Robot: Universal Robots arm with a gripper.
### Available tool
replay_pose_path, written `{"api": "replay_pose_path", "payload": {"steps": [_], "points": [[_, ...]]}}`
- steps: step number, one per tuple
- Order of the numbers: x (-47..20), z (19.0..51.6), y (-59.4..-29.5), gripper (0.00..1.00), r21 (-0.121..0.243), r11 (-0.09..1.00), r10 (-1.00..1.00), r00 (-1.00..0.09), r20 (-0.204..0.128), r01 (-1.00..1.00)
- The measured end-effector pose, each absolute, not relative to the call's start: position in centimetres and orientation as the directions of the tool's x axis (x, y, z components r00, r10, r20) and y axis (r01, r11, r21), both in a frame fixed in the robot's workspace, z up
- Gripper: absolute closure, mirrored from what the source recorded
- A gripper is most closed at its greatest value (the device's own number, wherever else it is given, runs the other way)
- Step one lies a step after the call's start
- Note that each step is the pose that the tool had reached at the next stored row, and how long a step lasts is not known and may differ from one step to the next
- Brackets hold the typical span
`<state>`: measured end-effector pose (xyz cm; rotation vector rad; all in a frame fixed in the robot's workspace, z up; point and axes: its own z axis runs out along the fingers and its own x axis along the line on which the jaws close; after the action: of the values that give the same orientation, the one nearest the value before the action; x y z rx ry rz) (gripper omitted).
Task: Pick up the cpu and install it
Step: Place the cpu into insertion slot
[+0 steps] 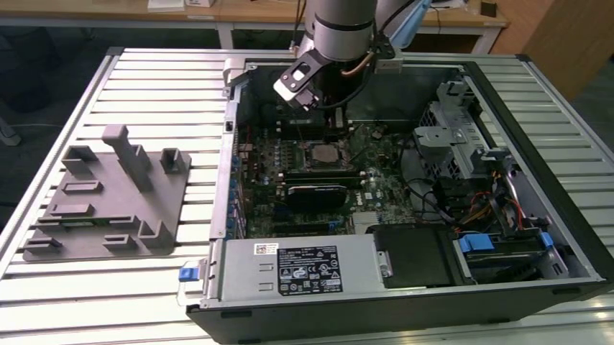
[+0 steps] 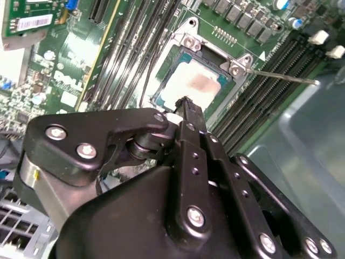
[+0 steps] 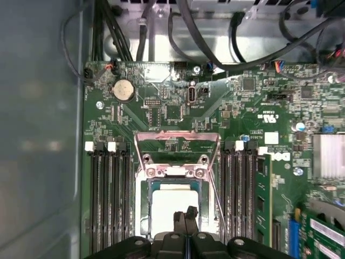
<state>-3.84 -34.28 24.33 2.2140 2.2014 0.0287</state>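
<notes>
A slatted metal table (image 1: 144,86) carries an open computer case (image 1: 384,316) lying on its side. Seen in the exterior view, a grey fixture (image 1: 106,201) with upright blocks sits at nine o'clock from the case, apart from it. The arm (image 1: 341,29) comes down from twelve o'clock into the case. Its wrist hangs over the green motherboard (image 1: 384,190), just at twelve o'clock from the socket (image 1: 323,152). A silver box (image 1: 298,269) fills the case's six o'clock end.

In the first wrist view the socket's metal load frame (image 3: 178,141) stands swung open, with rows of black memory slots (image 3: 105,199) on either side of the socket.

The cpu (image 3: 170,202) lies flat and square inside the socket, its pale metal top facing up; it also shows in the second wrist view (image 2: 197,83).

The gripper (image 2: 186,102) has its jaws drawn together, clamped on nothing, their tips forming one narrow point. That point sits directly over the cpu's top, near one edge of the chip rather than its middle. Whether the tips touch the metal cannot be told. The cpu lies wholly below the jaws, not between them.
</notes>
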Motion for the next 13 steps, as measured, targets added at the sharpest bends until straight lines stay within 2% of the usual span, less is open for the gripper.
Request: {"api": "replay_pose_path", "payload": {"steps": [13], "points": [[-3.8, 27.6, -34.3, 0.89, 0.027, -0.006, 1.0, 0.006, -0.001, 1.0]]}}
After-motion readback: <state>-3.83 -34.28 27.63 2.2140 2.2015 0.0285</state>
